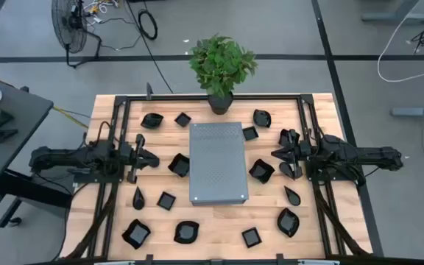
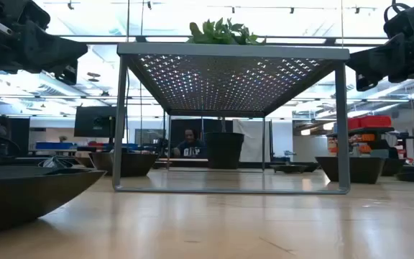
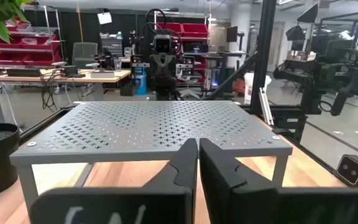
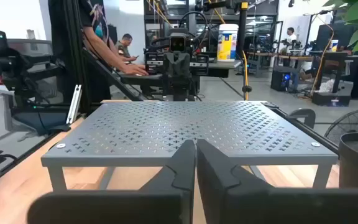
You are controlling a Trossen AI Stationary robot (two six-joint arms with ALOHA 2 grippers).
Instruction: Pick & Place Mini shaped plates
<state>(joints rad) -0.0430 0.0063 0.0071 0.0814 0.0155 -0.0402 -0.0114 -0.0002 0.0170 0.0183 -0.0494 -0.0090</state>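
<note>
Left hand pinched empty per wrist view; plates in overhead and low views.

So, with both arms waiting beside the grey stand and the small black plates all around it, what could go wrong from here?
1. The left claw and right claw are both shut; they probably must open before any grasp.
2. Plates lie close to the grey stand, like the plate at its left edge, so a claw could bump the stand.
3. The potted plant stands near the far plates.
</note>
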